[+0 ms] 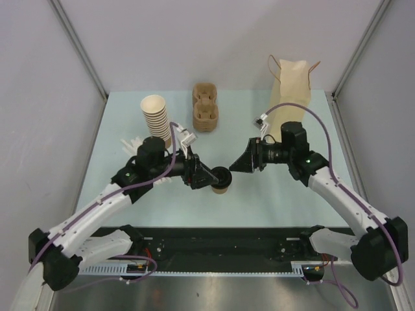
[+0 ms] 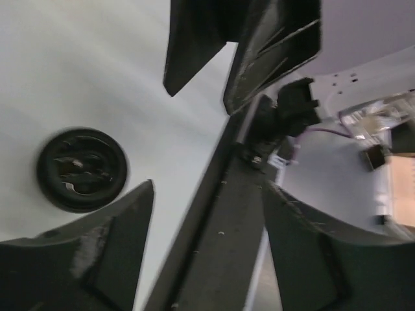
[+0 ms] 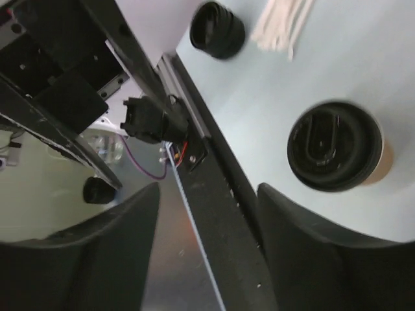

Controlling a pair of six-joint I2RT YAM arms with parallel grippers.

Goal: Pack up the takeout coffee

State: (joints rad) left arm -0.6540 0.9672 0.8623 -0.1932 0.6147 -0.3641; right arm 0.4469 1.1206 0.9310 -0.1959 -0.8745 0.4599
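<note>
The takeout coffee (image 1: 222, 181), a brown ribbed cup with a black lid, stands upright on the table between the two grippers. My left gripper (image 1: 205, 173) is open and empty, well above the cup on its left. In the left wrist view the lid (image 2: 82, 170) lies outside the left finger, not inside the left gripper (image 2: 207, 188). My right gripper (image 1: 239, 163) is open and empty, well above, right of and behind the cup. In the right wrist view the cup (image 3: 335, 146) sits to the right of the right gripper (image 3: 209, 188).
A tall stack of lidless cups (image 1: 156, 118) stands at the back left. A cardboard cup carrier (image 1: 205, 107) is at the back centre, and a paper bag (image 1: 290, 83) at the back right. Wooden stirrers (image 3: 283, 23) and a pile of black lids (image 3: 217, 29) lie near the left arm.
</note>
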